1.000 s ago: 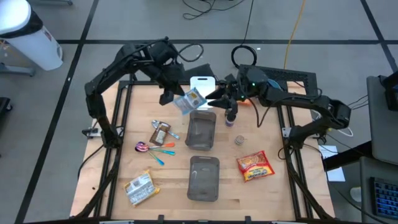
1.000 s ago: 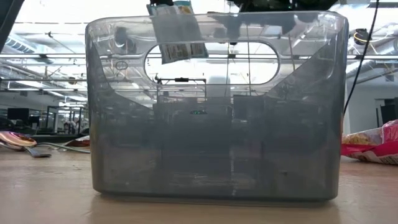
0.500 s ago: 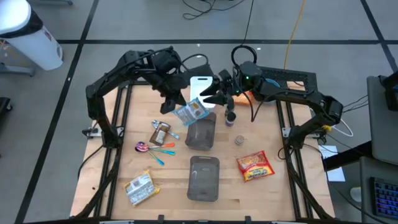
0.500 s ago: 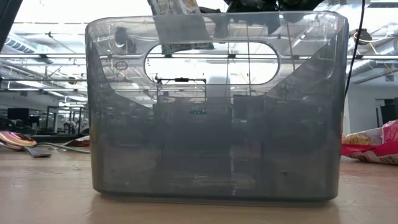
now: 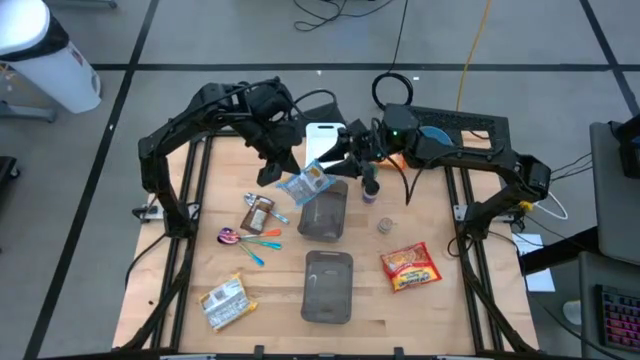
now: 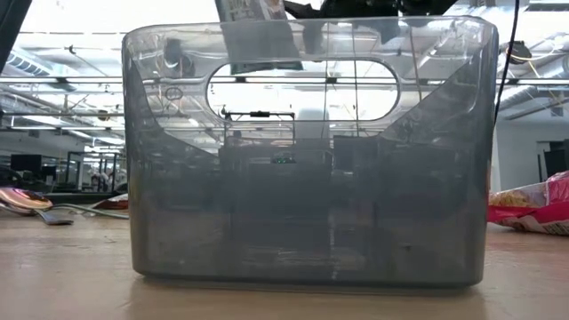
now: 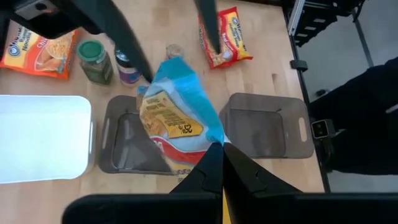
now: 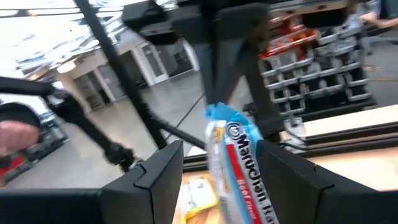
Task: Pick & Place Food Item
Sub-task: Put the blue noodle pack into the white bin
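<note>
A blue instant-noodle packet (image 5: 306, 183) hangs above the far left corner of the far grey container (image 5: 323, 212). My left gripper (image 5: 284, 176) is shut on it, reaching in from the far left. My right gripper (image 5: 337, 158) is open and comes level from the right. Its two fingers (image 8: 163, 171) stand either side of the packet's other end (image 8: 231, 152). In the low view only the packet's lower part (image 6: 258, 36) shows, above the near grey container (image 6: 307, 151). My left gripper pinches one end edge of the packet (image 7: 210, 140) between its two shut fingers, slanting down from the table's far left. The packet is lifted clear and tilted, stretching away from the fingers over the container. My right gripper: I cannot tell whether its fingers touch the packet.
A second grey container (image 5: 328, 286) lies nearer the front. A white bin (image 5: 325, 134) and jars (image 5: 370, 188) stand at the back. A red packet (image 5: 410, 267) lies right; a brown bar (image 5: 258, 212), spoons (image 5: 250, 238) and another packet (image 5: 225, 303) lie left.
My left gripper has carried the packet a little nearer, to above the far container's corner, and then stopped. My right gripper has moved left toward the packet, so its fingers now flank the packet's free end.
</note>
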Controlling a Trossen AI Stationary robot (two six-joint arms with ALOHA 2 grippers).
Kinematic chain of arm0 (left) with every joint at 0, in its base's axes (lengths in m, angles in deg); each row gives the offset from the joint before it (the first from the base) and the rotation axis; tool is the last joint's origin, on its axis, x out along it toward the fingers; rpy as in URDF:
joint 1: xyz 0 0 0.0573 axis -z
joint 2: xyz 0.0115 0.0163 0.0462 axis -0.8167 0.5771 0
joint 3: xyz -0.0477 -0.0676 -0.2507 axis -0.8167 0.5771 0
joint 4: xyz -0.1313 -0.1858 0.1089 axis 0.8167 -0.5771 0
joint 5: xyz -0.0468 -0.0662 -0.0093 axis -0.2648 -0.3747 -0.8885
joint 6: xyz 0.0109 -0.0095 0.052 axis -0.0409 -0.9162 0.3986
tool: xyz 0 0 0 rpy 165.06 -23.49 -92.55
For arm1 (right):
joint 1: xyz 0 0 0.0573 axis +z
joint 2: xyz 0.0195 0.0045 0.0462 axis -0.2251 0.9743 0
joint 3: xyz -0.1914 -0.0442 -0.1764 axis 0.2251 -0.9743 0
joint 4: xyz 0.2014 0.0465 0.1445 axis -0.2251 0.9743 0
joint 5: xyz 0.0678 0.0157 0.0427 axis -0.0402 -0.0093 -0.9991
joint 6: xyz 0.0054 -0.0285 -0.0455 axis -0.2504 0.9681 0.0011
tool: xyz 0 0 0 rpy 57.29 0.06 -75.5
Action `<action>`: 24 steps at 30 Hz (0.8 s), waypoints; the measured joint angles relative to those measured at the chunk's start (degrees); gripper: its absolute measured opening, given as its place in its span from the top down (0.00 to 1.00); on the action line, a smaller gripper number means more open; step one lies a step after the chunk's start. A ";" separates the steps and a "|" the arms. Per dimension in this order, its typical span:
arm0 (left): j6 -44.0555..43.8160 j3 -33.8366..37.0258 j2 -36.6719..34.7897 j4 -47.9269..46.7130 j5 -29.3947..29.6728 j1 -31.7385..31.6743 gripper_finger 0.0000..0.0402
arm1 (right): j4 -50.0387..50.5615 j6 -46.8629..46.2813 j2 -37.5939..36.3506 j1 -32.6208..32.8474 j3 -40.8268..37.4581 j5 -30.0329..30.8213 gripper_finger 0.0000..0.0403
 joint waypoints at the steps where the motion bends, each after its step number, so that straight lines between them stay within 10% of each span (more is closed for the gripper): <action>1: -0.01 0.00 0.00 0.04 -0.13 -0.01 1.00 | 0.15 0.02 0.02 0.00 0.00 0.80 0.51; 24: -0.84 0.07 1.95 1.33 -1.11 1.26 1.00 | -5.78 -5.57 4.72 1.93 -0.16 -2.02 0.51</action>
